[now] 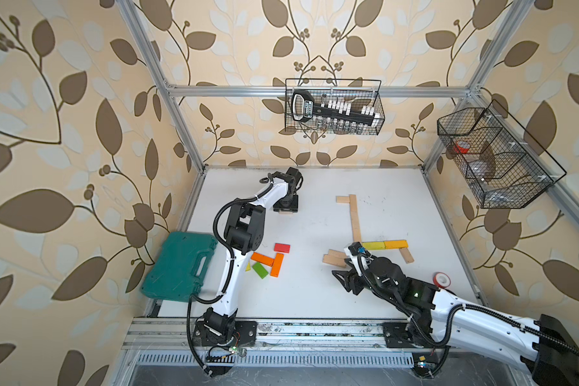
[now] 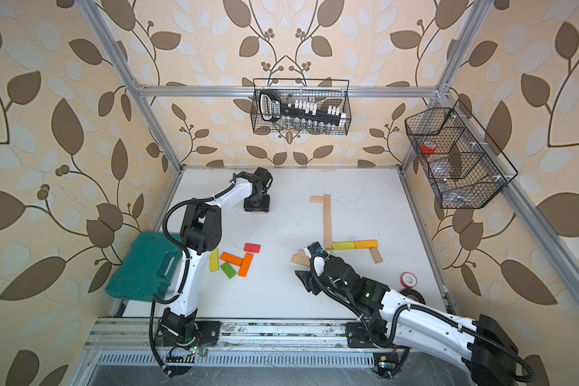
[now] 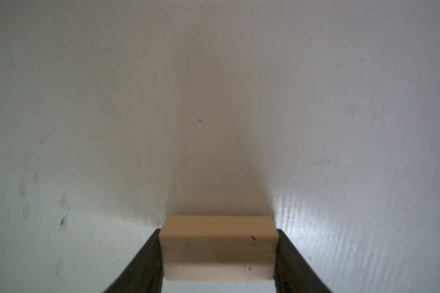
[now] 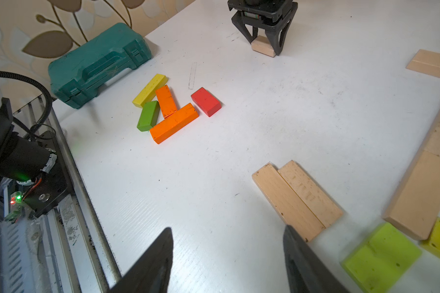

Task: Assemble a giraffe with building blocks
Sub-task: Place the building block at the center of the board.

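**Left gripper** (image 4: 264,47), at the far side of the table (image 1: 315,294), pinches a short pale block (image 3: 218,238) by two opposite faces. The block is low over the surface, though whether it touches is unclear, and it is held level, so it could be set down flat. The giraffe lies flat. Its neck (image 1: 355,217) has its long axis running away from the robot, and the yellow body (image 1: 385,244) lies crosswise at the near end. **Right gripper** (image 4: 228,229), jaws spread and empty, hovers beside two pale planks (image 4: 297,200) lying side by side, probably spare legs.
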You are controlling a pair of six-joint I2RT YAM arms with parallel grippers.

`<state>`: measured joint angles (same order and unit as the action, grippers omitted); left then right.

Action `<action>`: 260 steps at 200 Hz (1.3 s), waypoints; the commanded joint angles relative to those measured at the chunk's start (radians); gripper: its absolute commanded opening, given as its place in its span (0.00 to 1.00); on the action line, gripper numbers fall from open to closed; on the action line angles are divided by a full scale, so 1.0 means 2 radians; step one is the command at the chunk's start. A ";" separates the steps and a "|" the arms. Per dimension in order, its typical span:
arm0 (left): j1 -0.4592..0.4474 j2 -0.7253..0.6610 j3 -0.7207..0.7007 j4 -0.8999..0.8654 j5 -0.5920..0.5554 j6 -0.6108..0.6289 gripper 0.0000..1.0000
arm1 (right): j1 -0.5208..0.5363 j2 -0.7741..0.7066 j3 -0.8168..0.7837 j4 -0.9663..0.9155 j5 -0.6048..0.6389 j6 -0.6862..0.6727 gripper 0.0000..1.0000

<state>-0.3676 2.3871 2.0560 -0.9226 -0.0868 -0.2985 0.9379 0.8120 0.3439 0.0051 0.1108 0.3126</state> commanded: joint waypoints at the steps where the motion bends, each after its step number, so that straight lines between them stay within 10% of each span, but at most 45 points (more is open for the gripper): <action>1: 0.011 0.018 0.047 -0.021 0.003 0.028 0.47 | 0.002 0.006 0.012 0.009 0.011 -0.001 0.65; 79: 0.044 0.069 0.131 -0.058 -0.022 0.059 0.54 | 0.003 0.016 0.016 0.003 0.019 -0.002 0.66; 123: 0.045 0.050 0.131 -0.058 0.002 0.058 0.86 | 0.003 0.028 0.020 0.007 0.020 -0.002 0.67; 193: 0.042 -0.167 0.062 -0.028 0.017 0.045 0.99 | 0.002 0.005 0.038 -0.013 0.030 -0.007 0.67; 260: 0.024 -0.466 -0.249 -0.050 -0.013 -0.029 0.98 | 0.004 -0.006 0.042 -0.008 -0.005 0.030 0.65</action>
<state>-0.2955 1.5536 1.7527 -0.9325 -0.0711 -0.2733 0.9386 0.8104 0.4137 -0.0139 0.1410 0.3286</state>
